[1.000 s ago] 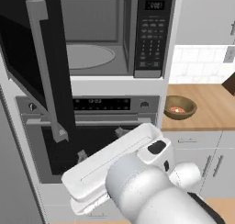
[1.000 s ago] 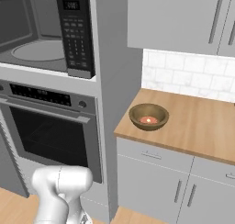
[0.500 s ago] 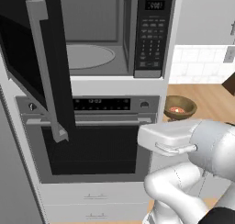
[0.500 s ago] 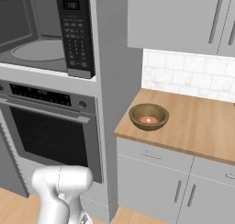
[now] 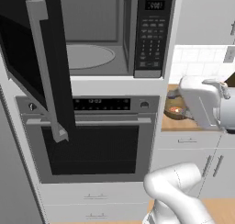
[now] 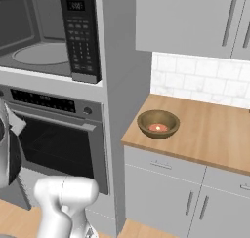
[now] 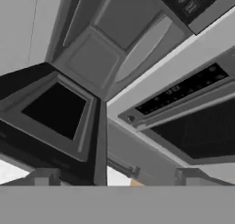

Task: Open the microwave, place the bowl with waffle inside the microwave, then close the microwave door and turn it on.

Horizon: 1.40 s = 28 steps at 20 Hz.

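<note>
The microwave (image 5: 153, 35) is built in above the oven, and its grey cavity and round glass turntable (image 5: 89, 57) are exposed. The microwave door (image 5: 27, 58) stands swung wide to the left, its grey bar handle (image 5: 48, 71) facing out. The brown bowl with waffle (image 6: 157, 123) sits on the wooden counter to the right of the oven column; in the left base view the bowl (image 5: 174, 110) is half hidden behind my white arm. My gripper (image 7: 118, 177) is open with nothing between its fingertips. It looks from below and at a roll toward the open microwave (image 7: 105, 48) and the door (image 7: 55, 108).
The steel oven (image 5: 92, 145) with its horizontal handle sits directly below the microwave. The wooden counter (image 6: 205, 129) runs right along a white tiled wall, with grey cabinets above and below. My arm's white link (image 5: 202, 101) partly hides the counter's left end in the left base view.
My arm has swung up and to the right, from low in front of the oven to in front of the bowl. The door, bowl and base have not moved.
</note>
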{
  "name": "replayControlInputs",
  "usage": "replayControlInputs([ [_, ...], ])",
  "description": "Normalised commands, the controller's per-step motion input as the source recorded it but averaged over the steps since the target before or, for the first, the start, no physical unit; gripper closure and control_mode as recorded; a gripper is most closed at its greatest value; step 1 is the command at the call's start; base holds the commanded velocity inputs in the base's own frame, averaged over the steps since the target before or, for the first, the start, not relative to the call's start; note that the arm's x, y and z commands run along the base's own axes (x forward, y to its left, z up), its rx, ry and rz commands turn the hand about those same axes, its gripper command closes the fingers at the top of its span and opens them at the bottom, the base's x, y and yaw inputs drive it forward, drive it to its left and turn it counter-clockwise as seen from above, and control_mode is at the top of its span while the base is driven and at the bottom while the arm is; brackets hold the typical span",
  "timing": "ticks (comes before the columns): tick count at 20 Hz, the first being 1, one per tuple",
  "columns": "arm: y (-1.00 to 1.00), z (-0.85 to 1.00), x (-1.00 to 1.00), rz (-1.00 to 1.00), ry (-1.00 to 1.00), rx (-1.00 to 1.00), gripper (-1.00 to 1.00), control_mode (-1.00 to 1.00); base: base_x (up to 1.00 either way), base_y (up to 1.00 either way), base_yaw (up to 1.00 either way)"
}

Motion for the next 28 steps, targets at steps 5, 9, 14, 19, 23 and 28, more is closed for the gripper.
replayControlInputs([
  [5,0.22,0.00,0.72,0.14,0.32,0.32,-1.00,-1.00,0.00,0.00,0.00],
  [9,0.46,-0.03,0.41,0.07,0.09,0.27,-1.00,-1.00,0.00,0.00,0.00],
  [14,0.96,-0.10,0.17,0.06,0.05,0.07,-1.00,-1.00,0.00,0.00,0.00],
  [19,0.64,0.00,0.18,0.15,0.23,0.00,-1.00,-1.00,0.00,0.00,0.00],
  [23,0.51,0.00,0.30,0.20,0.25,0.00,-1.00,-1.00,0.00,0.00,0.00],
  [28,0.83,-0.01,0.15,0.14,0.02,0.00,-1.00,-1.00,0.00,0.00,0.00],
])
